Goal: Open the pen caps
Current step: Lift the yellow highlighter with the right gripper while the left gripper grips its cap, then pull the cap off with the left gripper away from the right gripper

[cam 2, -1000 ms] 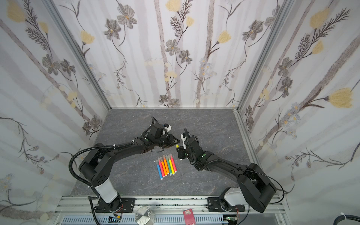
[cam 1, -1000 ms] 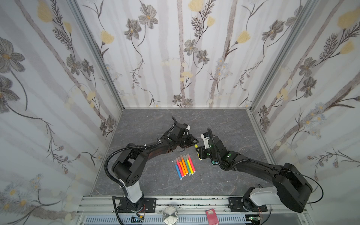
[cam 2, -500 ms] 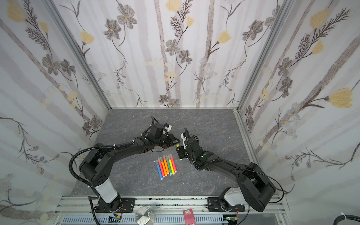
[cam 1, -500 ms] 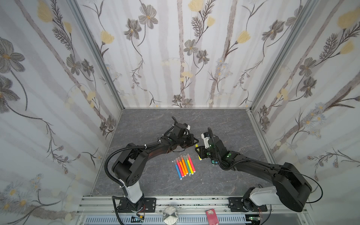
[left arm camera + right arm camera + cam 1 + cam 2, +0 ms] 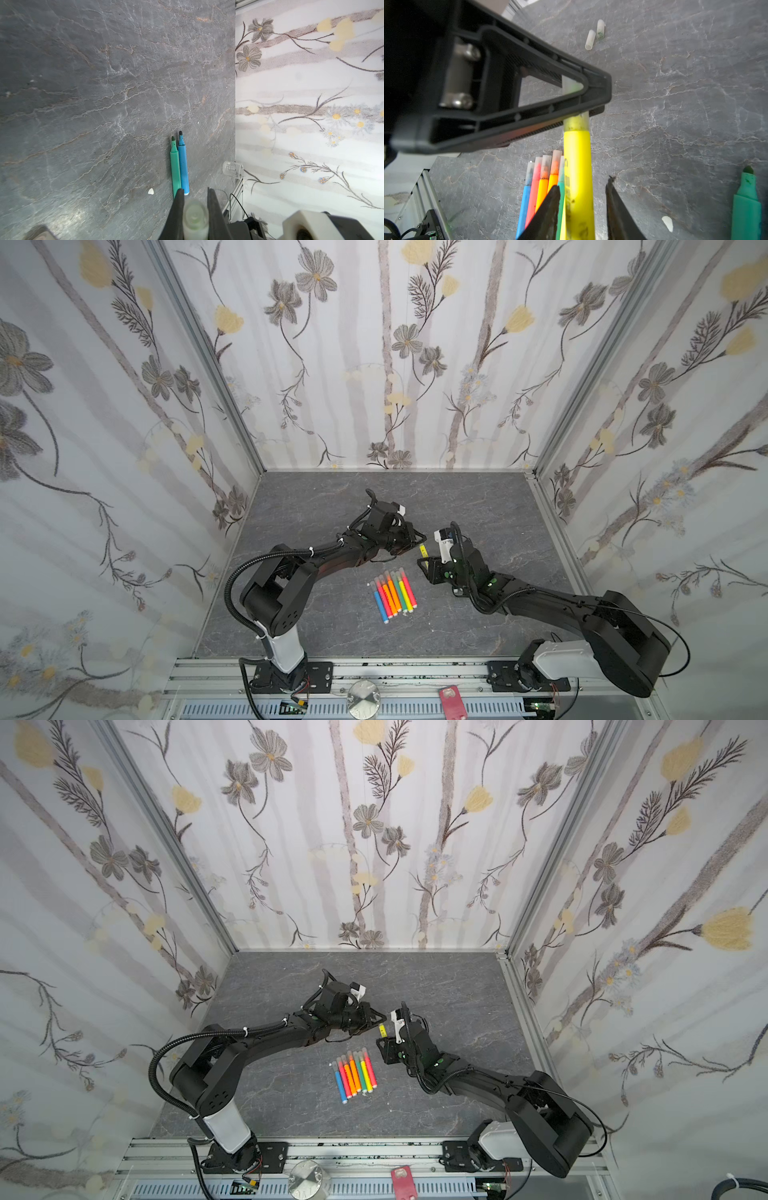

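Table (image 5: 316,506) of grey veined stone carries everything, and the row of capped pens (image 5: 392,593) near its middle serves as the marker here. The left arm (image 5: 291,572) and right arm (image 5: 561,605) meet just past the row's capped ends, on the back-wall side. There the left gripper (image 5: 422,537) is clamped tight on the pen cap (image 5: 195,216) of a yellow pen (image 5: 577,166). The cap's rim meets the barrel, but the black finger frame covers most of it in the right wrist view. The right gripper (image 5: 582,182) straddles the barrel with jaws parted (one finger (image 5: 618,207) stands clear of the plastic), and the picture's edge cuts off the pen's tail. A green pen (image 5: 175,170) and a blue pen (image 5: 184,166), both uncapped, lie touching side by side, across the yellow pen from the row. Neither can be made out in the top views. Two loose caps (image 5: 590,39) lie farther beyond the row's capped ends, past the left gripper. A white chip (image 5: 667,223) lies near the green pen.
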Robot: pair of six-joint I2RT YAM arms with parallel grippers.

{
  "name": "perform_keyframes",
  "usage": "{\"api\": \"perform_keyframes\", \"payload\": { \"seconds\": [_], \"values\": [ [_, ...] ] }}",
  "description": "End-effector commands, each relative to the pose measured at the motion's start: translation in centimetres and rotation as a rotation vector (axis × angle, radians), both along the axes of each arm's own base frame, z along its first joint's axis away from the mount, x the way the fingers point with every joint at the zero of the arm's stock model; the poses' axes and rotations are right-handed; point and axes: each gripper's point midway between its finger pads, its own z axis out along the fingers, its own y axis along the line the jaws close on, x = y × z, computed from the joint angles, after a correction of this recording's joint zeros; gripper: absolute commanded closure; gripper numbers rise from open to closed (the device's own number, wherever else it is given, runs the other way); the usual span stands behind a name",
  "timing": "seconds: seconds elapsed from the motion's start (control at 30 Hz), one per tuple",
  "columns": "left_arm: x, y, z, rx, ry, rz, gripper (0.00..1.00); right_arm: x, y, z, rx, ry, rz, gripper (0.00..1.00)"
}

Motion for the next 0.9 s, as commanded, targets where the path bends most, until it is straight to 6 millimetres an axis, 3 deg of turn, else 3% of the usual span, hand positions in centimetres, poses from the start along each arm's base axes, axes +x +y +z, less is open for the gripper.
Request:
{"api": "perform_keyframes", "payload": {
  "seconds": [0.0,0.3,0.57,0.87],
  "values": [
    [0.3,-0.5,0.7,-0.057,0.004,0.002,1.0,1.0,0.0,2.3,0.058,-0.091,-0.036,0.68],
    [0.3,-0.7,1.5,-0.096,-0.005,0.002,1.0,1.1,-0.1,2.2,0.04,-0.089,-0.028,0.81],
    [0.2,-0.7,1.9,-0.099,-0.012,-0.001,1.0,1.0,-0.1,1.9,0.036,-0.081,-0.026,0.81],
    [0.8,-0.2,1.1,-0.03,-0.041,0.002,1.0,0.7,-0.3,1.8,0.028,-0.074,-0.02,1.0]
  ]
}}
